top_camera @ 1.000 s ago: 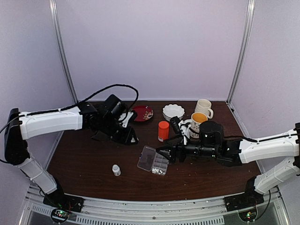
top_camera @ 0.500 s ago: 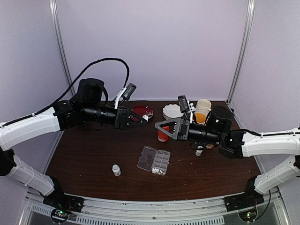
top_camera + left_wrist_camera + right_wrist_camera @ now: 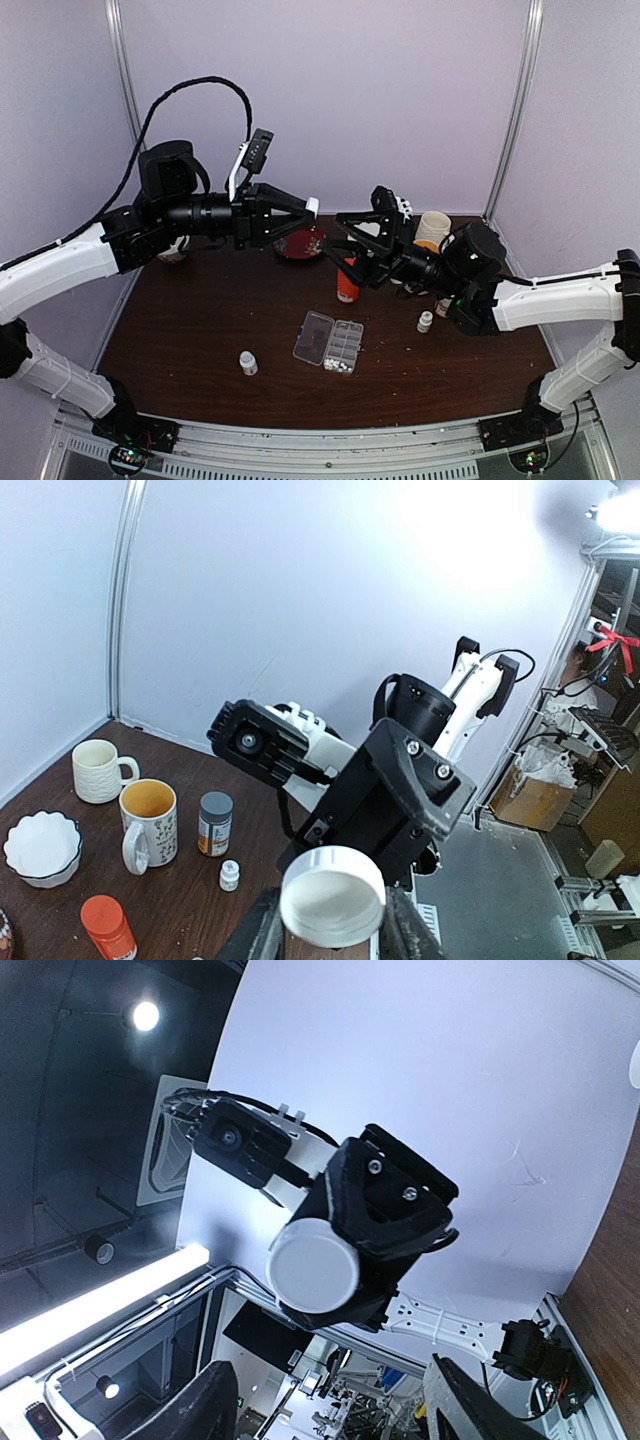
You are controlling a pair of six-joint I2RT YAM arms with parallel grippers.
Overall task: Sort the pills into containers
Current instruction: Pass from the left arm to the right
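My left gripper (image 3: 311, 207): clamped on a white round thing (image 3: 332, 895), only its end face visible. My right gripper (image 3: 340, 237): jaws apart. Pills (image 3: 336, 366): tiny white specks, count unreadable, in the clear organizer (image 3: 343, 344) on the table (image 3: 200, 350).

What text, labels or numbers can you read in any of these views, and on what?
No text can be read in any view.
On the printed mug: a dark pattern, too blurred to read.
On the grey-capped bottle: the side is too small to read.
On the white round piece held in the left gripper: a blank face, no marking.
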